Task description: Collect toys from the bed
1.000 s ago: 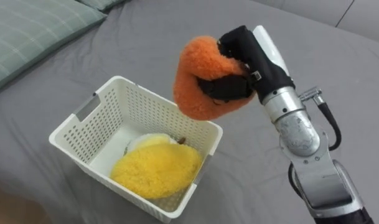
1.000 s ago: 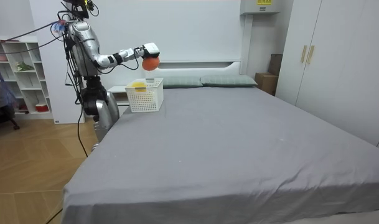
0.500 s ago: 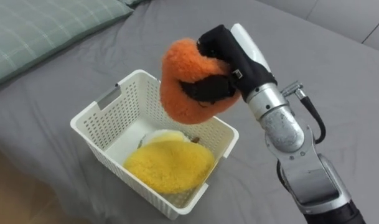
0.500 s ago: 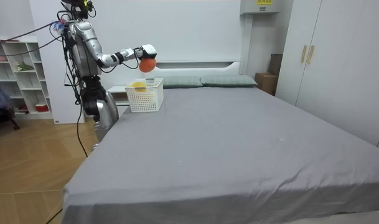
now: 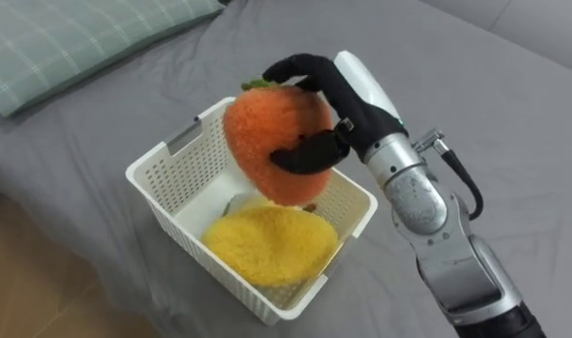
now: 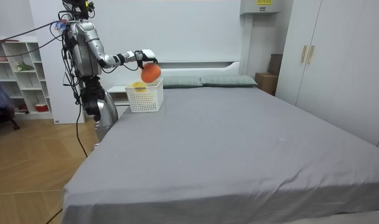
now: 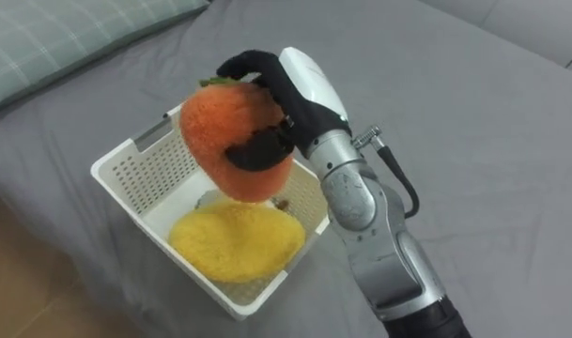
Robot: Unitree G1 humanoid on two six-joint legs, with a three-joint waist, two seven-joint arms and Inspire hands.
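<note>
**On the grey bed, an orange toy hung over the basket**

The bed was covered by a smooth grey sheet, and a green checked pillow lay at its head, off to the robot's left. A white perforated basket stood on the sheet near the bed's edge, apart from the pillow. A yellow plush toy lay inside it, filling much of the bottom on the side nearest the robot.

The right hand reached in from the lower right and gripped the round orange plush toy, with the dark fingers curled over its top and the thumb pressed across its front. The toy hung in the air above the basket's far side, clear of the yellow toy below it.

In the room view the robot stood on the wooden floor at the head corner of the bed, on the room view's left, with its right arm stretched out over the basket. A white shelf unit stood behind it, and a pale wardrobe stood on the room view's right.
</note>
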